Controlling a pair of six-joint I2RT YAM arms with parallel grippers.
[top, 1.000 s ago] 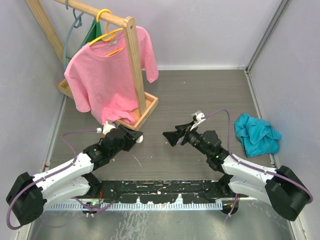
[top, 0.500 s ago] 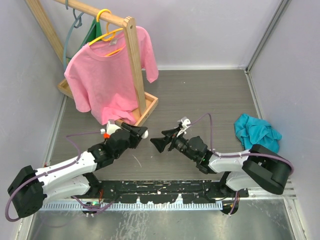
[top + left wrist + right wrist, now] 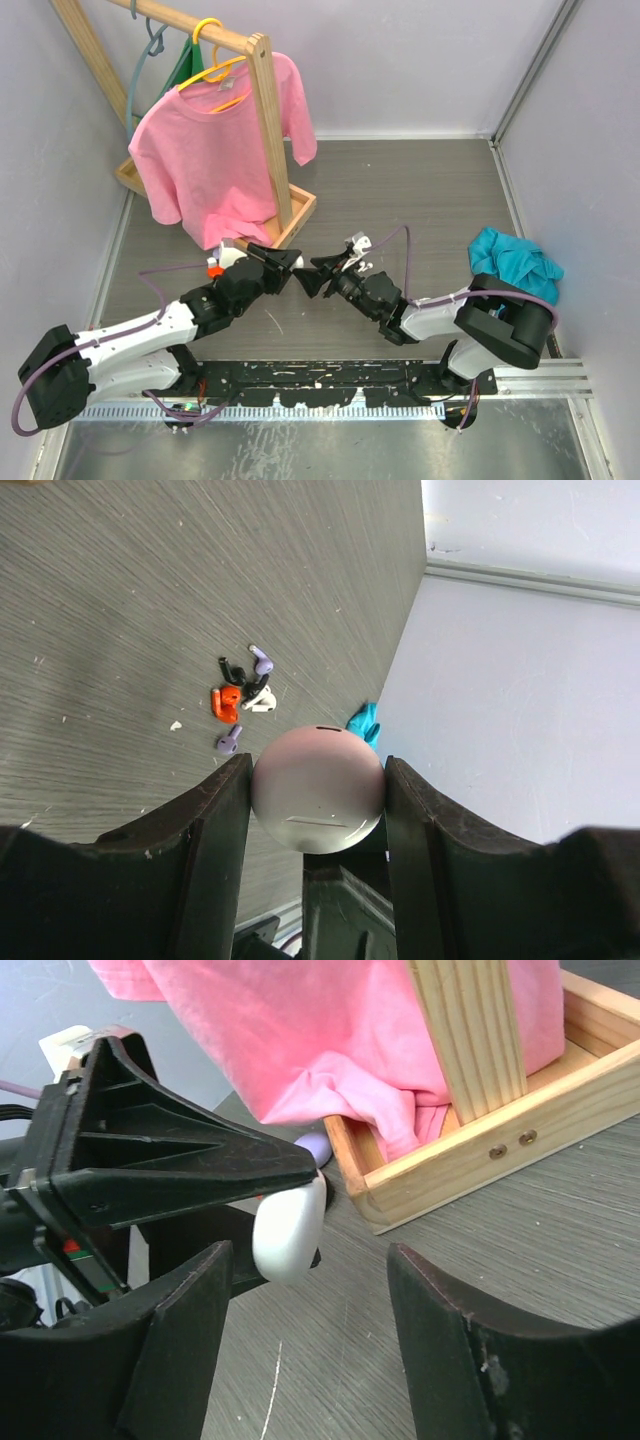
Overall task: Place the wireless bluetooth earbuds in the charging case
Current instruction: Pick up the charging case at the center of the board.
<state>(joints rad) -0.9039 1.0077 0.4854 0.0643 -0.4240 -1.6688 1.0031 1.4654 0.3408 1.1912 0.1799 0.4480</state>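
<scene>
Left gripper (image 3: 287, 262): clenched on a round, pale charging case (image 3: 318, 790), one finger pressed to each side, the case lifted clear of the grey bench (image 3: 400, 190).
Right gripper (image 3: 308, 273): jaws apart and grasping nothing, its tips pointing at the left gripper's tips, close to the case over the middle of the bench.
Earbuds (image 3: 241, 695): a small loose cluster lying on the bench, in black, orange-red, white and purple. The left wrist view shows them beyond the held case and apart from it. The overhead view shows only part of them, beside the right gripper.
Backdrop: a pink T-shirt (image 3: 210, 150) hangs from a wooden rack (image 3: 268, 120) at far left, and a crumpled teal cloth (image 3: 513, 265) lies by the right wall.
</scene>
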